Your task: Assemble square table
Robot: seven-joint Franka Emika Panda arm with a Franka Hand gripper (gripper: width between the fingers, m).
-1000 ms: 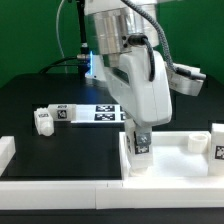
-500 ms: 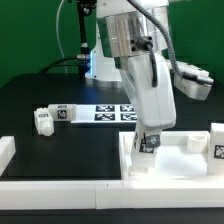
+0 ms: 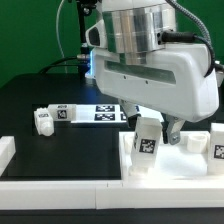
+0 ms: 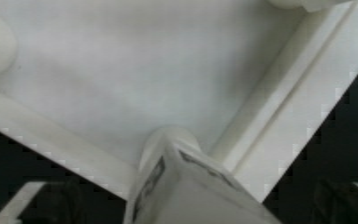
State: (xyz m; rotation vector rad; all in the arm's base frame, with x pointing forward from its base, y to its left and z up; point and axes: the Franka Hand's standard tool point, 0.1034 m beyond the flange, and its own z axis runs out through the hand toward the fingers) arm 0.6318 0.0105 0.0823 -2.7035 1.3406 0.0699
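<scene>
Gripper (image 3: 156, 124) has swung round; leg (image 3: 147, 142) btwn jaws, at table slab (image 3: 190, 160) corner.

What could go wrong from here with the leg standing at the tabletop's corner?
1. The leg stands at the tabletop's corner, but its base is hidden; if it isn't square in its socket, it could jam or topple.
2. The bulky arm hangs close to the second leg on the exterior view's right and might knock it over.
</scene>
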